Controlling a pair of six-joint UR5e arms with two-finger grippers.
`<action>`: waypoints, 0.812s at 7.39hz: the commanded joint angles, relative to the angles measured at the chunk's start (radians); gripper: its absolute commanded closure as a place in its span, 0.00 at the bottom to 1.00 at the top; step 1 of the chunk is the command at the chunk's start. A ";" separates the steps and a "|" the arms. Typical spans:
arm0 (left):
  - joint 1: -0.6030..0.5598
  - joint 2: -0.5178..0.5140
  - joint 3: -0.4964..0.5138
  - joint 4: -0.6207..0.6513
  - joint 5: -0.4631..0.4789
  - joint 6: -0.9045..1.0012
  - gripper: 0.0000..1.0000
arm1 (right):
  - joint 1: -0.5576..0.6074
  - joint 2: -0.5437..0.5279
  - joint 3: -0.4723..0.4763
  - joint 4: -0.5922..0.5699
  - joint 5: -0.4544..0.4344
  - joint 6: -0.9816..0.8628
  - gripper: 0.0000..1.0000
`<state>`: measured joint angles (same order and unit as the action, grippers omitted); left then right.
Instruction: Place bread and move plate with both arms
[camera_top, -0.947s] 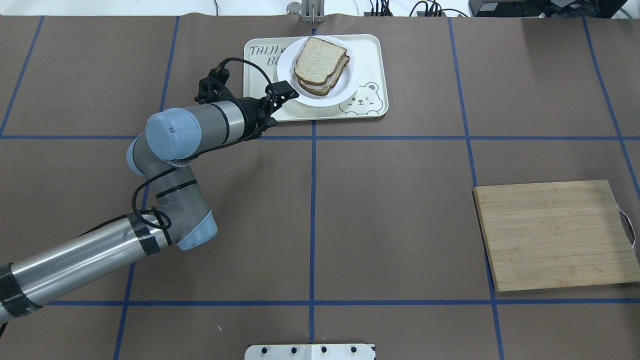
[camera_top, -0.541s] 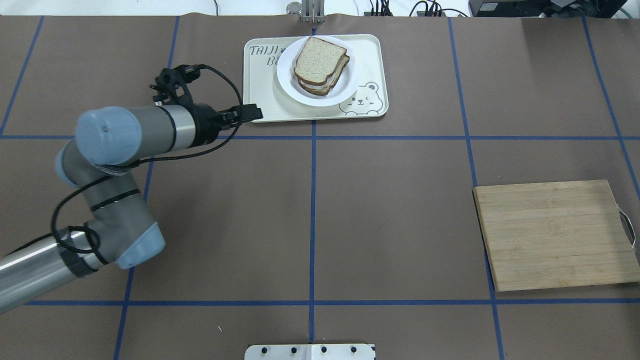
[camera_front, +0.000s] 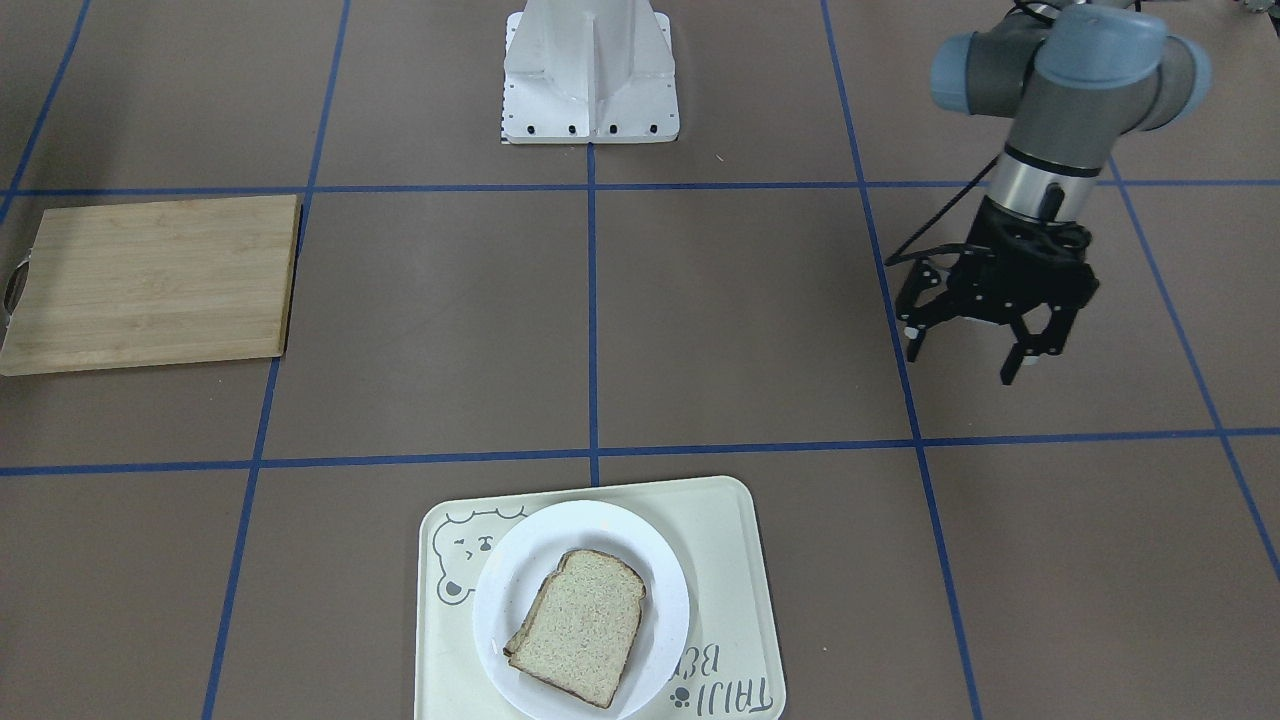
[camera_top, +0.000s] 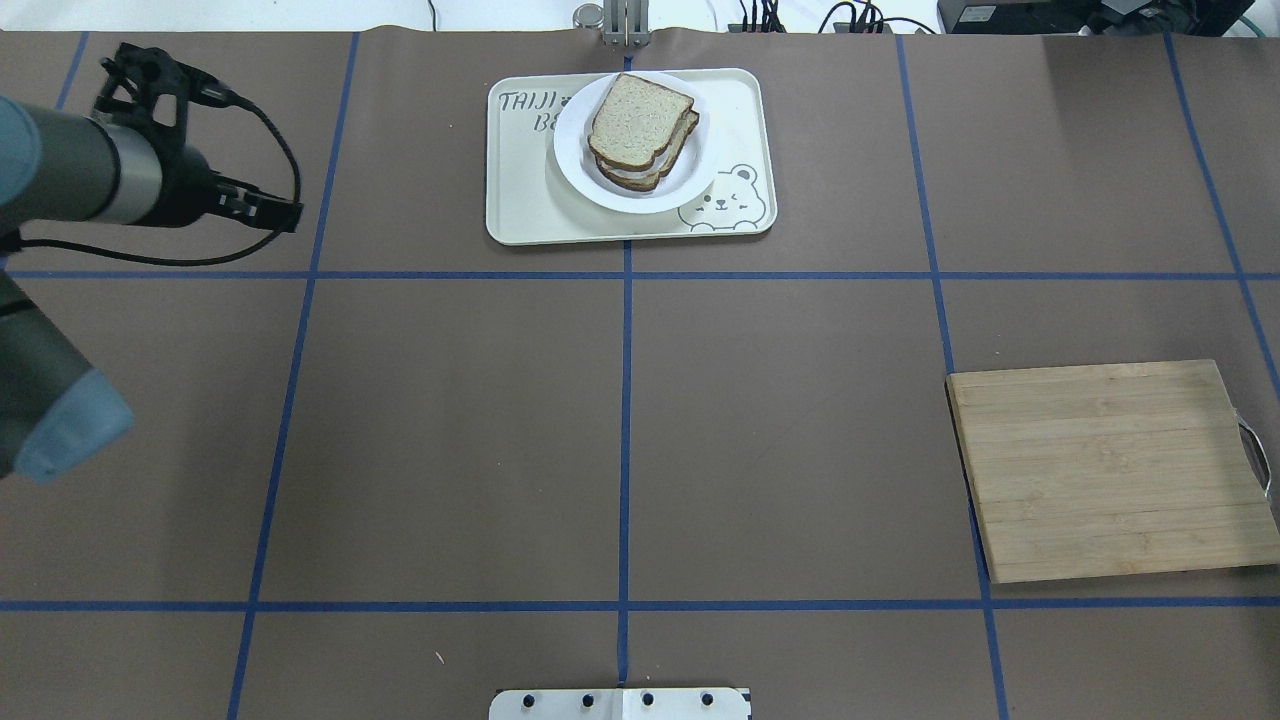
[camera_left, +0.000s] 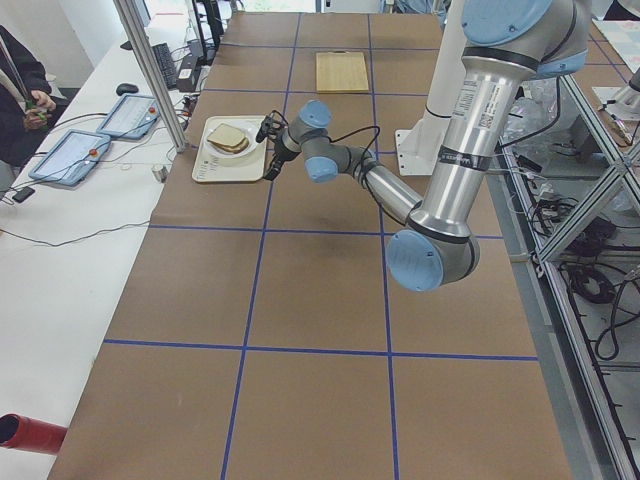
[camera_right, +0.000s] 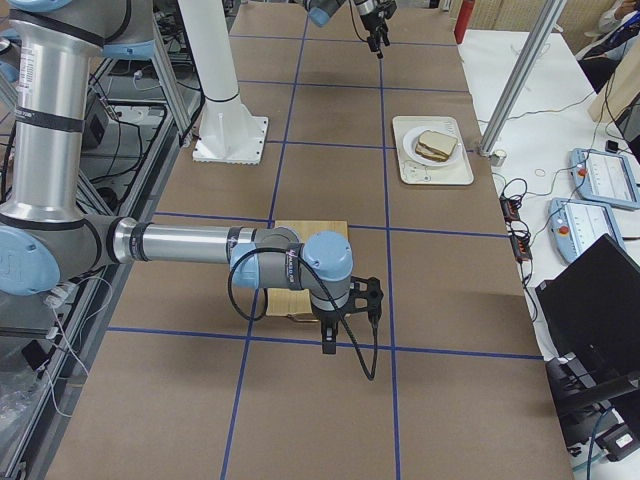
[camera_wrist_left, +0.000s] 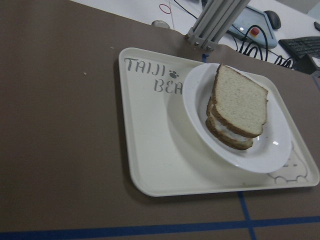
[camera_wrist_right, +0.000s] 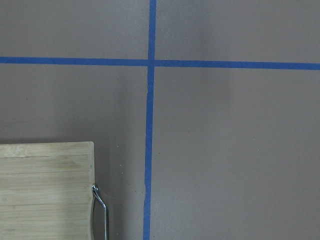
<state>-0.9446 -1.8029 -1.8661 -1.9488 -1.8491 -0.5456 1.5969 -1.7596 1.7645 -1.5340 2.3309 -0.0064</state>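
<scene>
The bread (camera_top: 640, 118) lies as stacked slices on the round white plate (camera_top: 690, 178), which sits on the cream bear-print tray (camera_top: 520, 200) at the far middle of the table. They also show in the front view as bread (camera_front: 582, 640) and plate (camera_front: 520, 560), and in the left wrist view as bread (camera_wrist_left: 240, 102) and plate (camera_wrist_left: 200, 107). My left gripper (camera_front: 962, 362) is open and empty above bare table, well to the left of the tray (camera_top: 280, 213). My right gripper (camera_right: 345, 325) shows only in the right side view, by the wooden board; it is open.
A wooden cutting board (camera_top: 1110, 470) with a metal handle lies on the robot's right side; its corner shows in the right wrist view (camera_wrist_right: 45, 190). The white pedestal (camera_front: 590, 70) stands at the robot's edge. Blue tape lines cross the brown table cover.
My left arm has drawn back from the tray's left edge, far to the left, with its gripper empty. The bread, plate and tray have not moved.
</scene>
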 joint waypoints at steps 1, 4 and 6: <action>-0.304 0.048 0.034 0.268 -0.308 0.431 0.02 | 0.000 0.002 0.000 0.000 -0.002 -0.001 0.00; -0.523 0.040 0.105 0.689 -0.397 0.756 0.02 | 0.000 0.003 0.000 0.000 -0.004 -0.001 0.00; -0.601 0.148 0.110 0.687 -0.404 0.762 0.02 | 0.000 0.005 0.000 0.000 -0.002 0.000 0.00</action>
<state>-1.4907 -1.7273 -1.7611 -1.2561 -2.2452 0.2044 1.5969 -1.7560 1.7639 -1.5340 2.3282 -0.0074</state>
